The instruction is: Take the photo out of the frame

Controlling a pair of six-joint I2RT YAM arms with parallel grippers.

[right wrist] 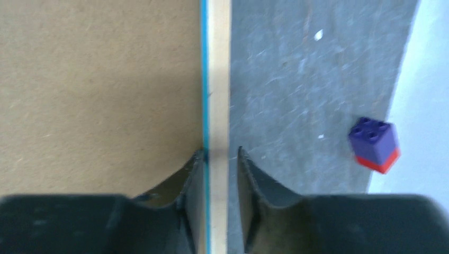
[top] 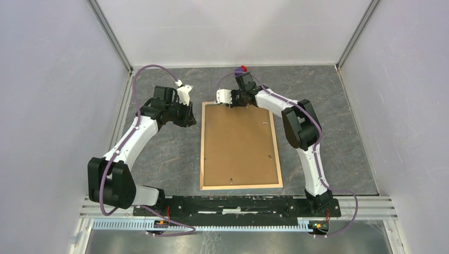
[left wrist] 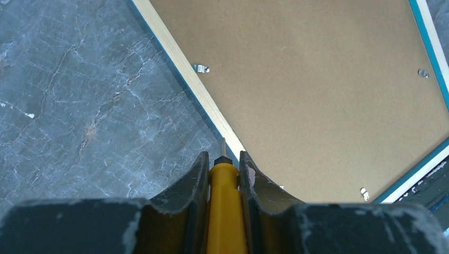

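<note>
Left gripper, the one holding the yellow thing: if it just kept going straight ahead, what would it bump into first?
Probably the frame, at its light wood rim: the metal tip of the yellow tool that the left gripper clamps points right at it. The tip's height above it is unclear.

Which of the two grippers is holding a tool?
The left gripper: shut on a yellow-handled tool aimed at the frame. The right gripper has no tool, its fingers astride the frame's rim.
</note>
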